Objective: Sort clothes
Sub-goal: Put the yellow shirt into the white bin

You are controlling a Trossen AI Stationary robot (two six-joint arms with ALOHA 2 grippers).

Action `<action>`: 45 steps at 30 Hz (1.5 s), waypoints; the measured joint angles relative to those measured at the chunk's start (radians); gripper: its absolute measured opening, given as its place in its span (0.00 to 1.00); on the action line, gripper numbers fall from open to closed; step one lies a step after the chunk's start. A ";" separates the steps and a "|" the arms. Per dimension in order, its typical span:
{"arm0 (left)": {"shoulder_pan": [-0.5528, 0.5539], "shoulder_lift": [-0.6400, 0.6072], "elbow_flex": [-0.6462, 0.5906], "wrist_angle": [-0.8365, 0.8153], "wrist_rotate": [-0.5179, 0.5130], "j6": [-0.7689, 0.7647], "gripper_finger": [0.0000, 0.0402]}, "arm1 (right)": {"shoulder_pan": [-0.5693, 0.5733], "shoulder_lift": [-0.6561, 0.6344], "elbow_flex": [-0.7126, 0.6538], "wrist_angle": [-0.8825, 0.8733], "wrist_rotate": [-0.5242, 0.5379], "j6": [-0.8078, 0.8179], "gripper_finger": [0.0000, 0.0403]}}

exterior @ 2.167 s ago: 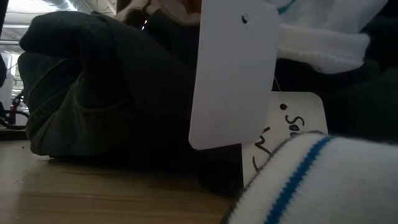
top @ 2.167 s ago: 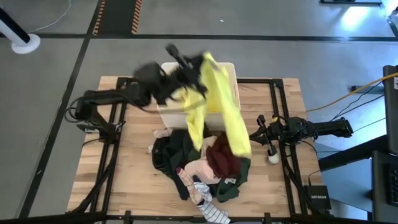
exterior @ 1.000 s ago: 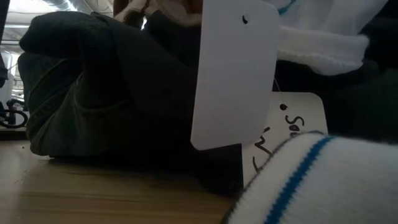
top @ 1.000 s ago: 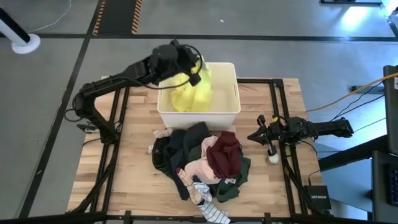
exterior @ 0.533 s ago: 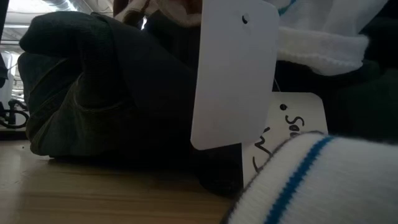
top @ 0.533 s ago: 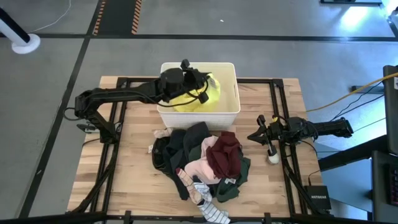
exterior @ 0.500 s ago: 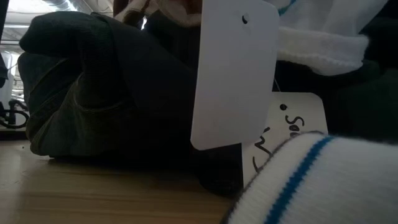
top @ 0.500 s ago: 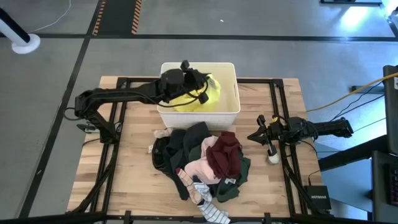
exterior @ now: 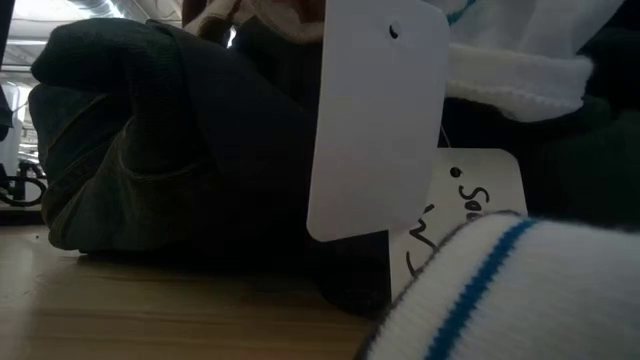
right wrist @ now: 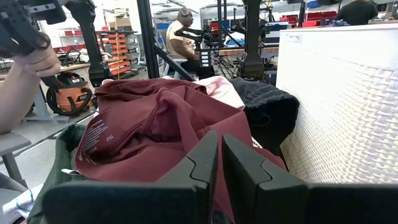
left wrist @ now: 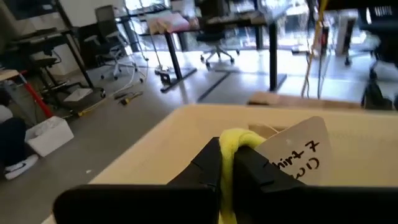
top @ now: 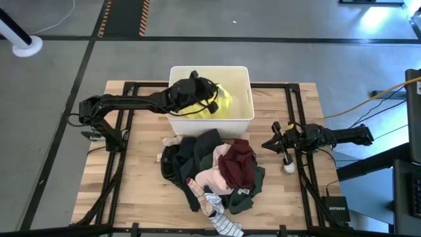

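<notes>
left gripper (top: 209, 99) pinches bright yellow fabric garment (top: 220, 100), now lowered into white rectangular plastic bin (top: 245, 74) at upper centre (first item nearly sorted) | right gripper (top: 268, 143) closed, idle right | pile of remaining clothes (top: 214, 171) lower centre

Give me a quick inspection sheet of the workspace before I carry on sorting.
Surface: wooden table, bare wood around the pile.
Job's things: yellow garment inside the white bin; mixed pile in front of the bin, maroon garment on top, striped piece at the near edge.
Clutter: small white ball by the right arm; paper tags on the clothes.
Grippers: left gripper over the bin, shut on the yellow garment; right gripper shut, empty, beside the pile.
Cables: yellow cable on the floor.
Surroundings: a person's hand, office chairs.
</notes>
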 joint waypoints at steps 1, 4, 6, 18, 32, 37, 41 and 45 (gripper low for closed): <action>0.001 0.000 0.000 0.009 0.000 -0.006 0.05 | 0.000 0.000 0.000 0.000 0.000 0.000 0.10; 0.000 0.000 0.000 -0.003 0.007 -0.008 0.11 | 0.000 0.000 0.000 0.000 0.000 0.000 0.10; 0.001 0.000 0.000 -0.024 0.010 -0.028 0.17 | 0.000 0.000 0.000 0.000 0.000 0.000 0.10; -0.023 -0.091 0.009 -0.085 -0.037 -0.035 0.48 | 0.000 0.000 0.000 -0.001 0.000 0.000 0.10; -0.070 -0.142 0.018 -0.424 -0.093 -0.177 0.45 | 0.000 0.000 0.000 -0.008 0.076 -0.010 0.10; -0.097 -0.142 0.057 -0.482 0.009 -0.217 0.45 | 0.000 0.000 0.000 -0.008 0.078 -0.010 0.10; -0.124 -0.142 0.116 -0.607 0.008 -0.189 0.45 | 0.000 0.000 0.000 -0.008 0.078 -0.010 0.10; -0.127 -0.142 0.230 -0.808 0.114 -0.189 0.45 | 0.000 0.000 0.000 -0.008 0.077 0.002 0.10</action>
